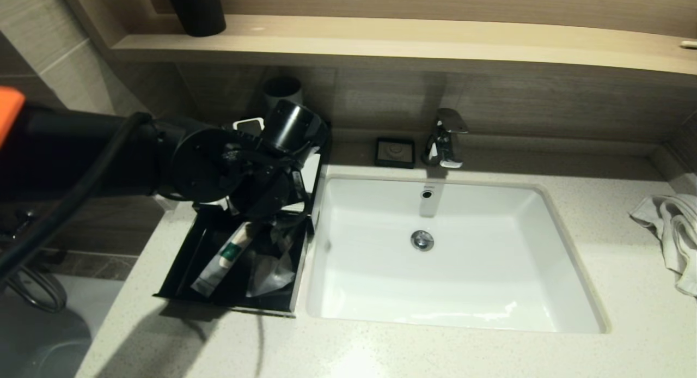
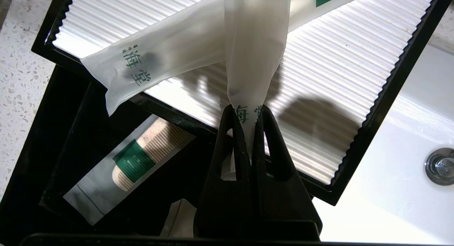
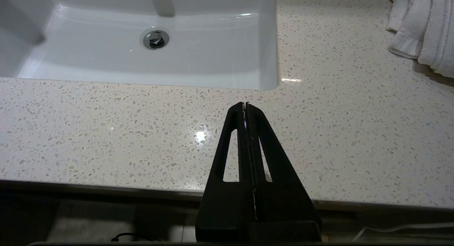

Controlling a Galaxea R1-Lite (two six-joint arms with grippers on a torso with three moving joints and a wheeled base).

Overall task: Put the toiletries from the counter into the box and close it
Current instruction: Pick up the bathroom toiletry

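Observation:
The black box [image 1: 175,269] stands open on the counter left of the sink, its drawer pulled out from under a ribbed white top. My left gripper [image 2: 248,111] is over the box [image 2: 53,139], shut on the end of a white sachet with green characters [image 2: 253,44] that is held over the top. A second white sachet [image 2: 149,65] shows across the top. Inside the box lie a comb packet with a green band [image 2: 131,164] and a clear packet [image 1: 269,272]. In the head view the left gripper [image 1: 272,217] is mostly hidden by its wrist. My right gripper [image 3: 245,105] is shut and empty above the counter's front edge.
The white sink [image 1: 566,258] lies right of the box, with the faucet [image 1: 446,138] and a black dish [image 1: 395,152] behind it. A white towel [image 1: 672,231] lies at the far right. A cup [image 1: 282,92] stands behind the box, under a wooden shelf [image 1: 435,40].

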